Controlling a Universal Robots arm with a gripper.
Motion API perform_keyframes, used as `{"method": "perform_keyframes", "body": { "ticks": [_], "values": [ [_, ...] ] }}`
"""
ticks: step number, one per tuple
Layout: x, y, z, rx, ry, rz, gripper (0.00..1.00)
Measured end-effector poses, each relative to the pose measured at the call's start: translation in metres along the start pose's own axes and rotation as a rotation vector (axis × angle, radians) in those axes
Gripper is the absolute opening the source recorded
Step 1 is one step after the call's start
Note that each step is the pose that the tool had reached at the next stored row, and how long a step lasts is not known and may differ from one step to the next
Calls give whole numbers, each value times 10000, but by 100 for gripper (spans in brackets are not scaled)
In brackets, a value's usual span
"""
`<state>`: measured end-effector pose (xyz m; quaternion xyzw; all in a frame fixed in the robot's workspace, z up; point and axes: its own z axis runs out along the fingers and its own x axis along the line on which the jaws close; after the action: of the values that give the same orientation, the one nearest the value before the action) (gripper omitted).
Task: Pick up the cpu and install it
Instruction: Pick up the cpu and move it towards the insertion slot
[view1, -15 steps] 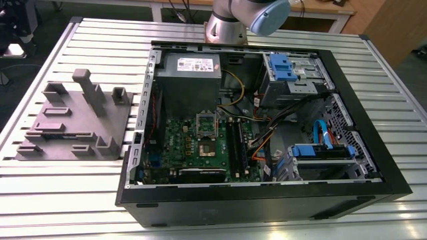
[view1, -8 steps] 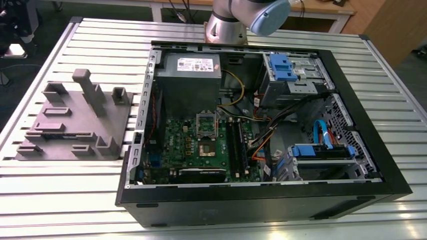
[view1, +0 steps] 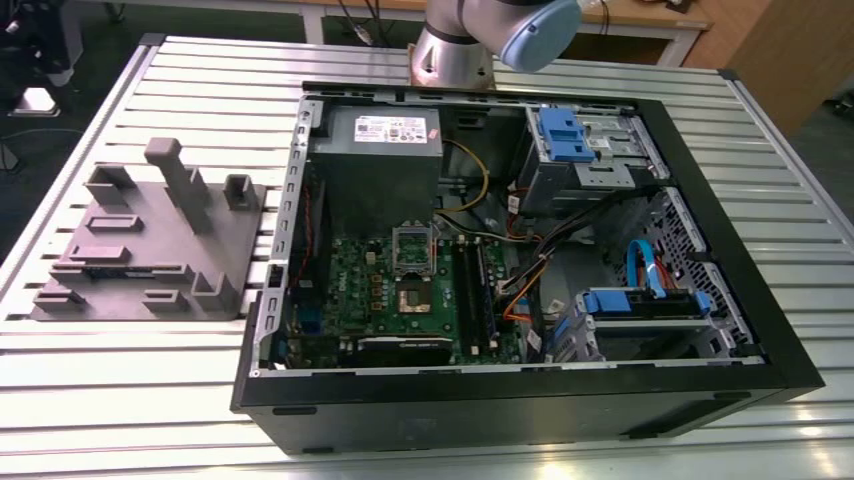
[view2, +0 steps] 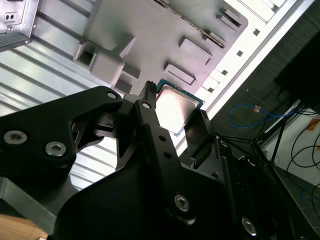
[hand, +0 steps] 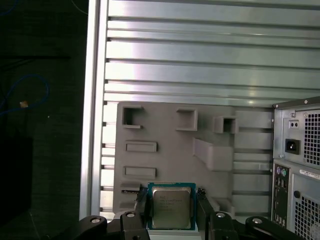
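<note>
Exterior view: arm (view1: 461, 45) cut off at the top edge, behind the open computer case (view1: 747, 300). In the first wrist view the gripper (hand: 171, 197) was clamped narrow on the cpu (hand: 171, 209). Fingers (hand: 141, 204) hid its side edges. It was held over the grey fixture tray (hand: 170, 125) on the slatted table (hand: 200, 60), with the case rear just beside the tray.

A robotics lab or workshop, by the look of it: a slatted aluminium table (view1: 120, 400) holds an opened desktop computer case (view1: 534, 405), a grey moulded parts fixture (view1: 147, 260), and a robot arm (view1: 454, 55) bolted on.
</note>
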<state>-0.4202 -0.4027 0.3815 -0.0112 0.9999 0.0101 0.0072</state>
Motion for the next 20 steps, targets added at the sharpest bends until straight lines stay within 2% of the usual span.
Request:
{"method": "perform_keyframes", "body": {
  "ticks": [20],
  "values": [
    [-79,-1,1,-1,0,1,47]
  ]
}}
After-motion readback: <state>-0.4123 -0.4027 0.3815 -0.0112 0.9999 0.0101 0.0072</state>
